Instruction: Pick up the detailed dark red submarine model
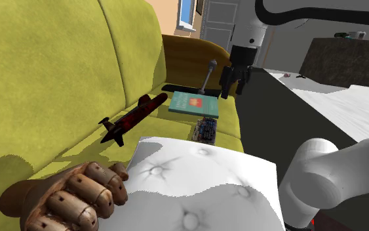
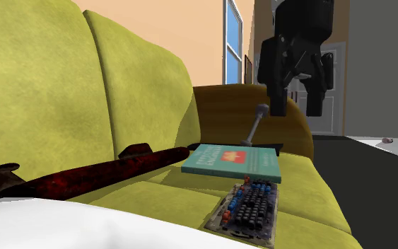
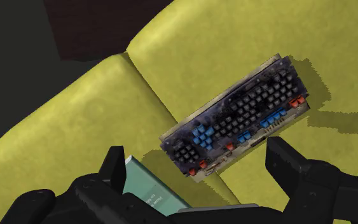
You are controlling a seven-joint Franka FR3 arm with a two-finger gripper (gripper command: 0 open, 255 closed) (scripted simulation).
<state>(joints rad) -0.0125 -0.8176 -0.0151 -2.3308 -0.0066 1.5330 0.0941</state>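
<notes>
Gripper (image 1: 234, 88) hangs open & empty above the sofa (image 1: 58, 65) seat, fingers apart, w/ the keyboard (image 3: 238, 121) right below it and the book (image 1: 194, 105) just beside.

Submarine (image 1: 134, 117) lies flat on the seat along the backrest, on the book's far side from the gripper, well apart from it. Nose is near the book, tail fins point toward the white cushion (image 1: 196, 184).

Prob. light and stiff, w/ a long slim hull. Fins & small tower look thin, likely fragile, so avoid those. Glossy dark red skin could slip. Best grab is approx. mid-hull, jaws across the narrow width, for balance. The soft seat may give under a push, so come down gently.
</notes>
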